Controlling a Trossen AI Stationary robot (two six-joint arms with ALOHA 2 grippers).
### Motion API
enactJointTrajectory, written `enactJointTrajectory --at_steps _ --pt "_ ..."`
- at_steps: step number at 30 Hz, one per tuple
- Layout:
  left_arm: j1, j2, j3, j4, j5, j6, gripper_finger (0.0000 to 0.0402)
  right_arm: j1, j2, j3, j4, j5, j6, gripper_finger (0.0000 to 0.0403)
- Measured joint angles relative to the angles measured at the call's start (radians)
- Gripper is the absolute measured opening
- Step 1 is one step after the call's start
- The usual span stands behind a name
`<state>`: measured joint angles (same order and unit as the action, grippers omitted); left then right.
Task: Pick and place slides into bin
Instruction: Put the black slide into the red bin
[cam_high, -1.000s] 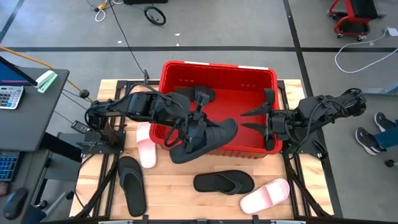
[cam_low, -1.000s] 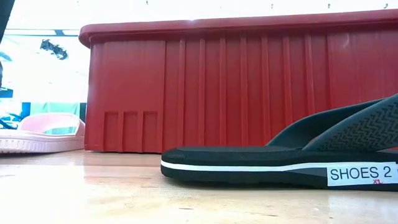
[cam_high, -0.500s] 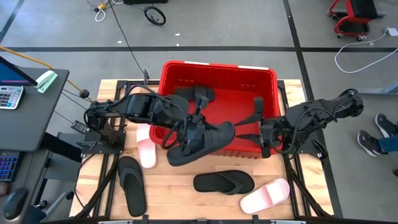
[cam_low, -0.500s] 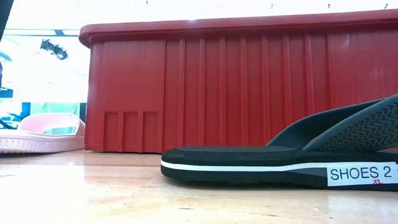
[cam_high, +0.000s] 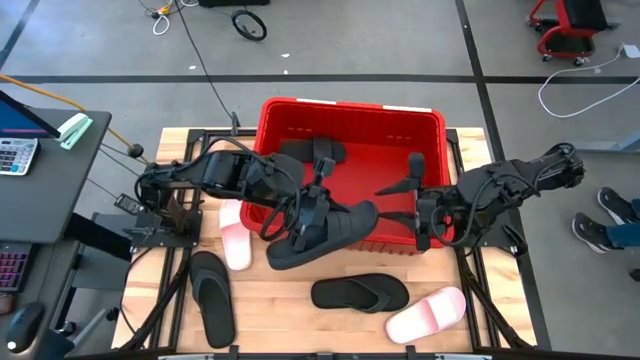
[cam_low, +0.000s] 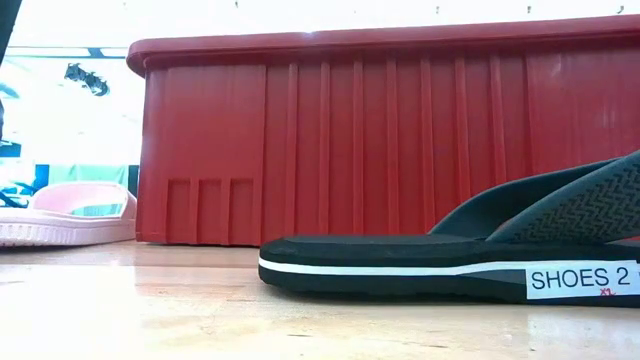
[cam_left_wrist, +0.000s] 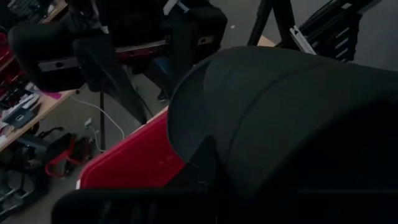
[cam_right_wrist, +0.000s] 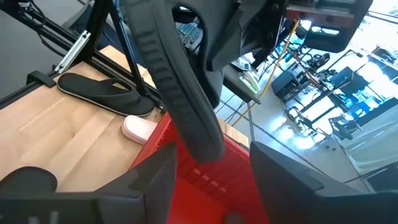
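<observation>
The left claw (cam_high: 312, 205) is clamped on a black slide (cam_high: 325, 232), which is held tilted across the front rim of the bin (cam_high: 350, 112), probably so it can be dropped inside. The right claw (cam_high: 398, 202) is held apart over the bin's right side. Four other slides are left on the tabletop (cam_high: 270, 300).

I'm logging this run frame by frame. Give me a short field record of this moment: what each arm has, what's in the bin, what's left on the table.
left gripper: shut on a black slide, held over the bin's near wall
right gripper: jaws open, empty, over the bin's right side
bin: red, one black slide in bin at the far left
table: black thong slide, black slide at left, pink slide by bin, pink slide at right
</observation>
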<state>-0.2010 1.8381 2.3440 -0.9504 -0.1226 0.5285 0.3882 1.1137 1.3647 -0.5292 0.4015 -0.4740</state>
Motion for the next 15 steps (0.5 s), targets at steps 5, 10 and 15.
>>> enactJointTrajectory --at_steps 5,10,15 --pt "-0.005 0.0 0.0 -0.002 -0.003 -0.001 0.0012 0.0 -0.001 0.0 0.01 -0.028 0.0 0.0208" --pt "-0.003 0.0 0.0 -0.003 -0.003 -0.002 0.0012 0.001 -0.001 0.0 0.043 -0.086 0.0 0.0208" --pt "-0.002 0.0 0.0 0.001 -0.005 -0.002 0.0012 0.001 0.004 0.0 0.068 -0.122 0.0 0.0202"
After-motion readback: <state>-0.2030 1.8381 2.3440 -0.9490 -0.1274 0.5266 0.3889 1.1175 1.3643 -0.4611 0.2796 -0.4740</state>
